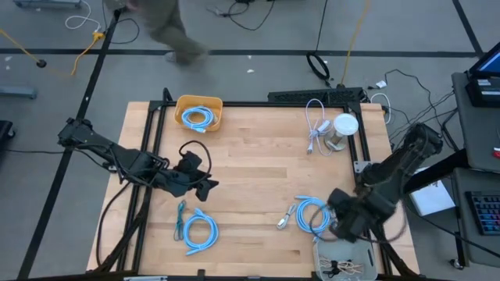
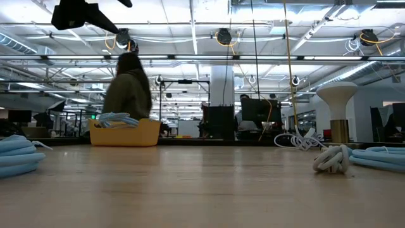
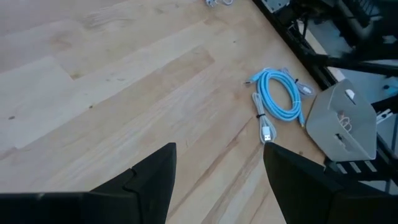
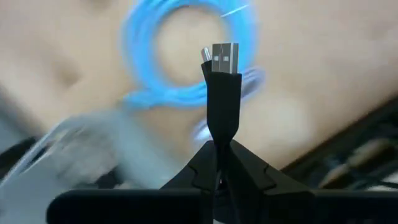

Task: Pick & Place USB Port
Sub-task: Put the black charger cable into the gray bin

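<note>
The right tool (image 4: 222, 149) is clamped on a black USB plug (image 4: 224, 87), held by its body with the metal connector end projecting forward past the fingertips. In the high view the right tool (image 1: 348, 218) sits above the near right corner of the desk (image 1: 258, 164), over a coiled blue cable (image 1: 311, 215) and just beside a grey tray (image 1: 344, 261) at the near edge. Judged from the grip, the pick step is complete and the place step is not yet done.

The left tool (image 3: 217, 168) waits with its fingers apart and nothing between them, positioned over the left half of the desk. A second blue cable coil (image 1: 199, 232) lies near the near edge on that side, and a yellow bin (image 1: 199, 115) holding another coil stands at the far left corner. A white cable (image 1: 316, 125) and a round white object (image 1: 344, 129) occupy the far right corner.

Risks from this position:

- The plug is pinched only at its narrow lower body; a fast swing may rotate it between the fingers and spoil alignment at the destination
- The right tool hangs close to the blue coil; a low traverse may snag a loop and drag it
- Whether a cord trails from the plug cannot be determined; if one does, it may catch on the tray
</note>
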`<state>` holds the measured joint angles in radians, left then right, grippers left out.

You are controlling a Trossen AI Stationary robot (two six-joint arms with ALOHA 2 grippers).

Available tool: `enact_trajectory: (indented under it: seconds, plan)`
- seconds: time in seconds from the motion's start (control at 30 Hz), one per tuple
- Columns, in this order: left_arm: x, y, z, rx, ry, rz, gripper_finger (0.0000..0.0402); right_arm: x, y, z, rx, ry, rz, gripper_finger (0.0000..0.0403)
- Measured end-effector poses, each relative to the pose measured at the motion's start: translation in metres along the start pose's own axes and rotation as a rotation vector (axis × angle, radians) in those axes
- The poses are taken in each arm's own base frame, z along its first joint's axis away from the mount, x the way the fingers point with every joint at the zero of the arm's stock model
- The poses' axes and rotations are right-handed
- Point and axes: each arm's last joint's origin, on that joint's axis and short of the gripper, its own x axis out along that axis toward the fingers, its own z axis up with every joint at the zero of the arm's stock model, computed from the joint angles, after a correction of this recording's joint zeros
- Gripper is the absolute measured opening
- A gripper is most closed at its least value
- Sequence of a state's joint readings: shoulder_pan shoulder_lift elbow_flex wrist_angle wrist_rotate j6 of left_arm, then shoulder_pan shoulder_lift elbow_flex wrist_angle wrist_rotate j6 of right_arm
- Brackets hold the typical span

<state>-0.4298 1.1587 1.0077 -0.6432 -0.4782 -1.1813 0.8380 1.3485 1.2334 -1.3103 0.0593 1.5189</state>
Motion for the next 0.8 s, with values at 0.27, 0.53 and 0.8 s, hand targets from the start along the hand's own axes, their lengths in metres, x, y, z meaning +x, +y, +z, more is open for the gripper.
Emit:
enact_trajectory:
  seconds: [0.27, 0.53, 0.8]
  plan:
    - [-0.003, 0.0, -0.006, 0.009, 0.025, 0.007, 0.0243, -0.003, 0.035, -0.04, -0.228, 0.069, 0.128, 0.002]
    - [-0.003, 0.003, -0.007, 0.004, 0.037, 0.037, 0.0243, 0.023, 0.062, -0.067, -0.334, 0.124, 0.158, 0.002]
    - [-0.002, 0.003, -0.007, -0.001, 0.037, 0.038, 0.0243, 0.036, 0.074, -0.07, -0.334, 0.127, 0.161, 0.0027]
